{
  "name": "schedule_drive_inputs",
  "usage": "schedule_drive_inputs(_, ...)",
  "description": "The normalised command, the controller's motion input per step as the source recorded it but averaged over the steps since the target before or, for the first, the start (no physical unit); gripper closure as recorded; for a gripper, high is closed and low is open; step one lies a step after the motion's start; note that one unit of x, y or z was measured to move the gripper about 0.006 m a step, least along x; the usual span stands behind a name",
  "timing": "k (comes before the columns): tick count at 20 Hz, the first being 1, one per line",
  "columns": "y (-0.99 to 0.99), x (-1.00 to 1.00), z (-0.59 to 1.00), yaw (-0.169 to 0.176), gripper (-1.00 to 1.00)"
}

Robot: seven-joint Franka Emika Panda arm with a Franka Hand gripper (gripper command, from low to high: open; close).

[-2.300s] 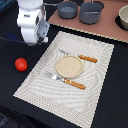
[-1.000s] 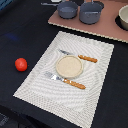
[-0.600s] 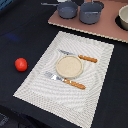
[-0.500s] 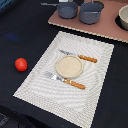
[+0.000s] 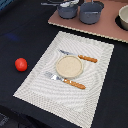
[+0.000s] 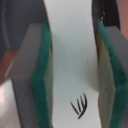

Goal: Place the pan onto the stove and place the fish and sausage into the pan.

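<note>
In the wrist view my gripper (image 6: pixel 73 87) is shut on the fish (image 6: pixel 70 45), a flat white strip with a small black mark, held between the green pads (image 6: pixel 42 80). The gripper is out of the exterior view. The pan (image 5: pixel 66 9), dark grey with a thin handle pointing to the exterior view's left, stands on the pinkish-brown stove (image 5: pixel 102 29) at the back. The red tomato (image 5: pixel 21 64) lies on the black table at the exterior view's left, apart from everything else.
A larger grey pot (image 5: pixel 92 12) stands on the stove beside the pan. A pale striped placemat (image 5: pixel 45 85) holds a round plate (image 5: pixel 69 66) and an orange-handled knife (image 5: pixel 80 57) and fork (image 5: pixel 67 81). A round item (image 5: pixel 123 18) sits at the stove's right edge.
The arm stood at the back left of the exterior view 2.3 s ago and has since left that view. The tomato, pan and placemat have not moved.
</note>
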Motion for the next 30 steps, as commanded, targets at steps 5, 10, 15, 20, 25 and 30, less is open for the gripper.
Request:
schedule_drive_inputs(5,0.49,-0.02,0.53,0.02,-1.0)
schedule_drive_inputs(10,0.07,0.0,0.63,-0.04,-1.0)
schedule_drive_inputs(15,-0.75,0.09,0.55,-0.09,-1.0)
schedule_drive_inputs(20,-0.89,0.23,0.41,-0.023,-1.0)
schedule_drive_inputs(25,-0.92,0.3,0.29,-0.003,-1.0)
schedule_drive_inputs(30,-0.94,0.28,0.11,0.0,-1.0)
